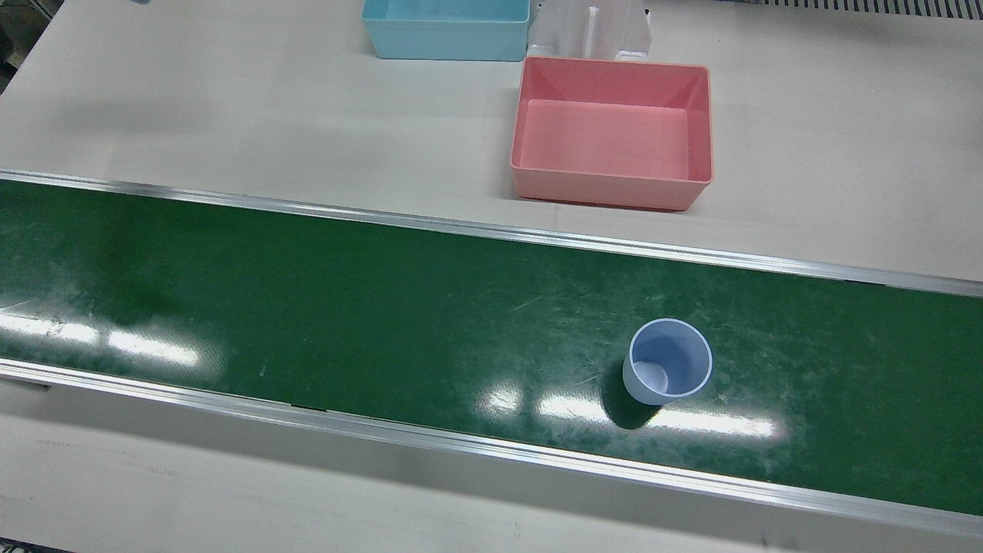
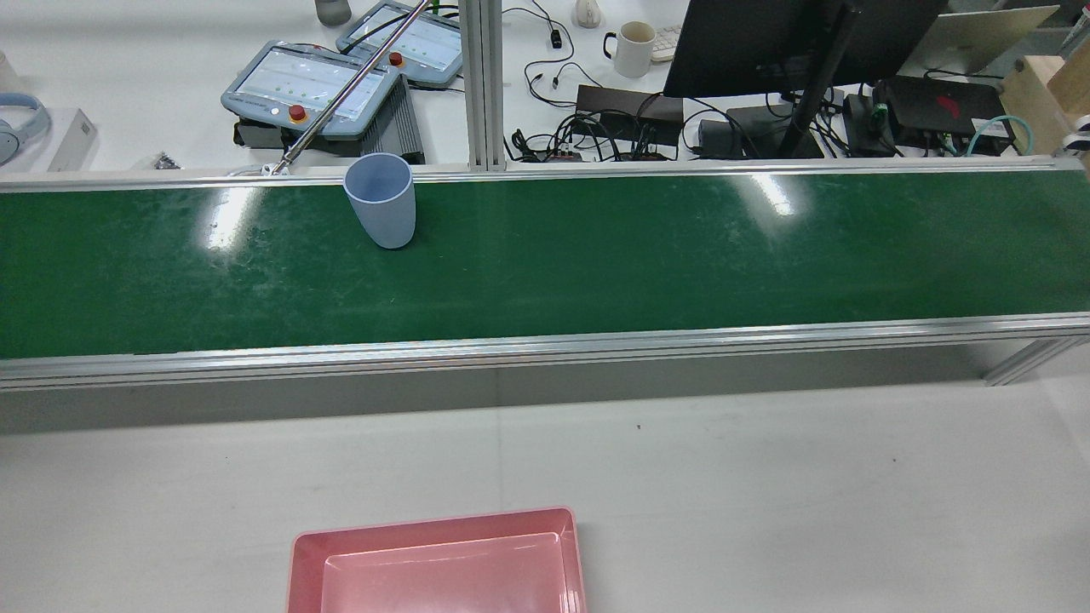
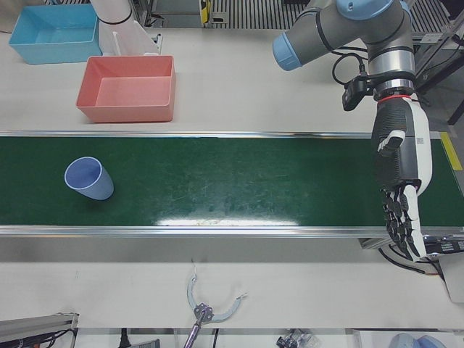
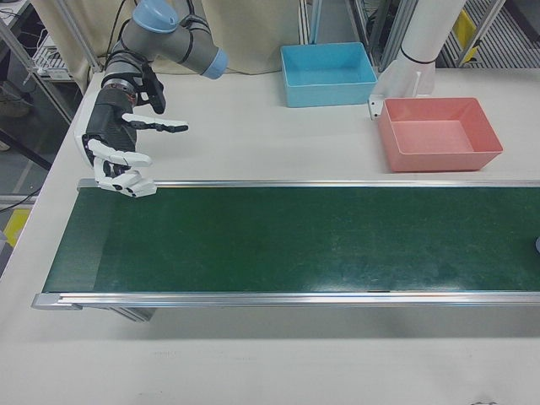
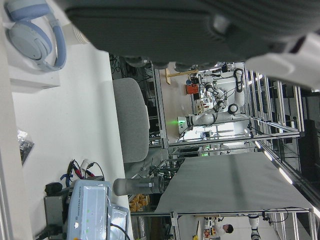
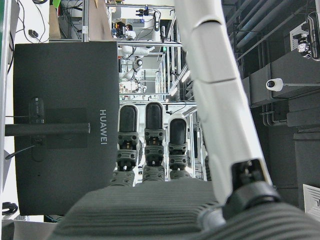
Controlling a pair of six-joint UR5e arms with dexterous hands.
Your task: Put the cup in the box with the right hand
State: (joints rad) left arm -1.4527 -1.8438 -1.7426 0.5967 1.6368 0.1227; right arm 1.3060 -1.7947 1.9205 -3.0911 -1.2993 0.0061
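A pale blue cup point(image 1: 668, 361) stands upright on the green conveyor belt point(image 1: 384, 307), near its operator-side rail. It shows in the rear view point(image 2: 381, 200) left of centre, and in the left-front view point(image 3: 88, 177). The empty pink box point(image 1: 607, 138) sits on the white table on the robot side of the belt, also seen as box point(image 4: 439, 133) and box point(image 2: 434, 562). My right hand point(image 4: 118, 148) is open with fingers spread, hovering at the belt's far end, far from the cup. At the opposite end my left hand point(image 3: 399, 181) hangs open, fingers pointing nearly sideways.
A light blue box point(image 1: 445, 29) stands behind the pink one, beside a white pedestal point(image 4: 418, 51). Beyond the belt lie teach pendants point(image 2: 306, 85), a monitor point(image 2: 749, 42), a mug point(image 2: 634, 48) and cables. A grabber tool point(image 3: 210, 308) rests on the operator-side table.
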